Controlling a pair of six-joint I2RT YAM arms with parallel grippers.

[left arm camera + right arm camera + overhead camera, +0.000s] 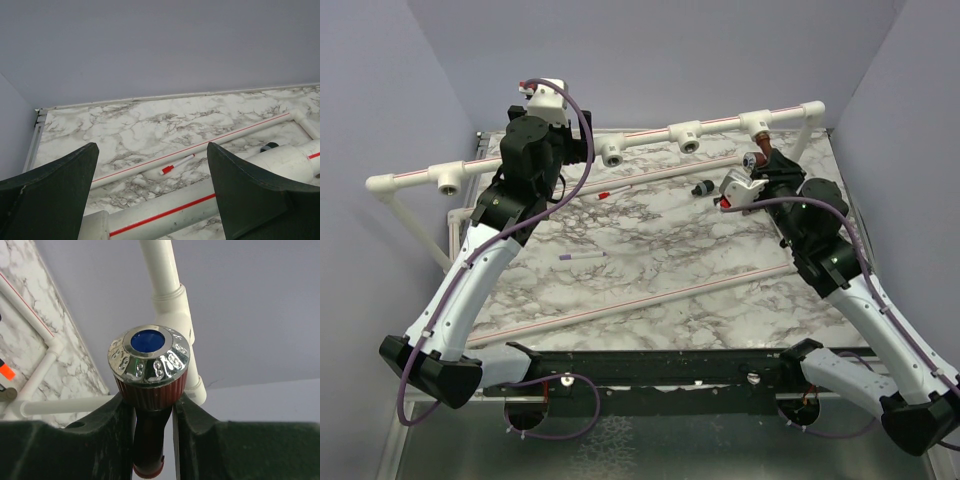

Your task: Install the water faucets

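The reddish-brown faucet (148,390) with a silvery cap and blue centre is clamped between my right gripper's (152,412) fingers. In the top view the right gripper (761,170) holds this faucet (756,160) just below the rightmost white T-fitting (760,124) of the raised pipe rail; whether they touch I cannot tell. My left gripper (152,195) is open, its fingers spread along the rail's red-striped pipe (165,210), without gripping it. In the top view the left gripper (542,150) is at the rail's left part. The green faucet is not in view.
Other T-fittings (612,152) (689,140) (448,180) sit along the rail. On the marble table lie a red-capped white stick (618,190), a purple-tipped stick (582,256), a small black part (702,187) and two long thin pipes (620,308) (670,172).
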